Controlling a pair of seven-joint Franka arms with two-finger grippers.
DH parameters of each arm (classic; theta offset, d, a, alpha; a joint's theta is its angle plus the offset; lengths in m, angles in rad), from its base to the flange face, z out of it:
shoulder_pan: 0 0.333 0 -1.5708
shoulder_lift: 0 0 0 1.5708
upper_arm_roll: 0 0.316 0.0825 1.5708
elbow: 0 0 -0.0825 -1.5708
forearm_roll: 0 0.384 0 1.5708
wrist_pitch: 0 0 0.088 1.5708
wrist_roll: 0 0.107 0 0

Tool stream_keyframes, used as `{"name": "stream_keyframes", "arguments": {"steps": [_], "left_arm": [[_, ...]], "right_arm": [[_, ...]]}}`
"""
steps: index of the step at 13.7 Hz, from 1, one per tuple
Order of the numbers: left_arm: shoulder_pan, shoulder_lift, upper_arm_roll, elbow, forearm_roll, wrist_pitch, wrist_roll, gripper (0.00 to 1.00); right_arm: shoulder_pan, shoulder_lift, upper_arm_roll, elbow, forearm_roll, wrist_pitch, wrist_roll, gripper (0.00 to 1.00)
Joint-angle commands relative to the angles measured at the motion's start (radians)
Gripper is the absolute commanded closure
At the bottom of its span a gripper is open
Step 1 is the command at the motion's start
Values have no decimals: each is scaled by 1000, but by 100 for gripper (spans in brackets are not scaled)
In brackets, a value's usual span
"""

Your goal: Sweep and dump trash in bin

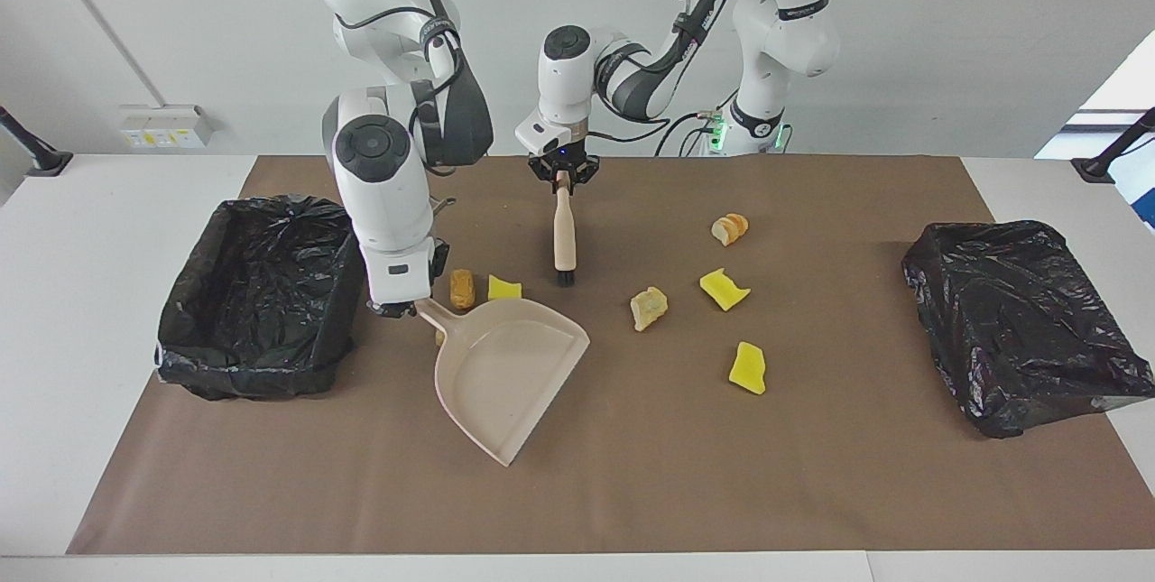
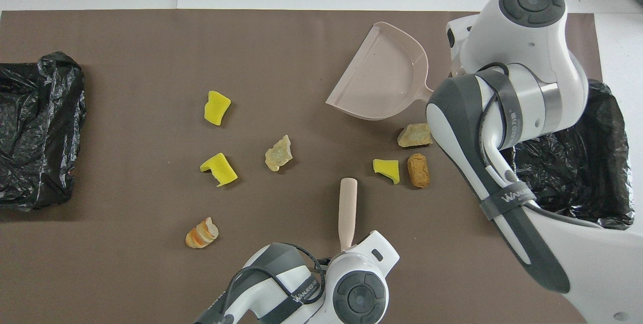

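My right gripper (image 1: 405,306) is shut on the handle of the beige dustpan (image 1: 505,370), which also shows in the overhead view (image 2: 384,78), pan mouth toward the left arm's end. My left gripper (image 1: 562,174) is shut on the beige brush (image 1: 565,235), held nearly flat with its black bristles down by the mat; it also shows in the overhead view (image 2: 347,206). Trash lies on the brown mat: an orange-brown lump (image 1: 462,289), a yellow piece (image 1: 504,287) and a tan lump (image 2: 415,134) by the dustpan. Several more pieces (image 1: 650,308) lie spread toward the left arm's end.
A black-lined bin (image 1: 257,293) stands at the right arm's end, right beside the right gripper. A second black-lined bin (image 1: 1020,320) stands at the left arm's end. The brown mat (image 1: 632,474) covers the white table.
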Motion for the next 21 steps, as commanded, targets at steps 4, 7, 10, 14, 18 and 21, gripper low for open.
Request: {"name": "stream_keyframes", "arguments": {"steps": [4, 7, 10, 14, 18, 21], "left_arm": [[91, -18, 21, 47, 3, -53, 4, 100], [190, -4, 18, 54, 4, -62, 4, 100], [260, -12, 21, 53, 6, -117, 4, 100], [296, -35, 23, 50, 27, -283, -2, 100], [357, -99, 26, 45, 32, -377, -10, 100], [378, -170, 26, 33, 32, -443, -10, 100]], "right_arm": [[-22, -11, 11, -15, -18, 16, -38, 100], [-28, -11, 11, -18, -18, 16, -86, 100], [-25, -22, 11, -52, -18, 2, -197, 100], [-13, -86, 11, -162, -18, -6, -311, 100], [45, -143, 14, -285, -14, 56, -327, 100], [90, -177, 17, -360, -7, 79, -267, 100]]}}
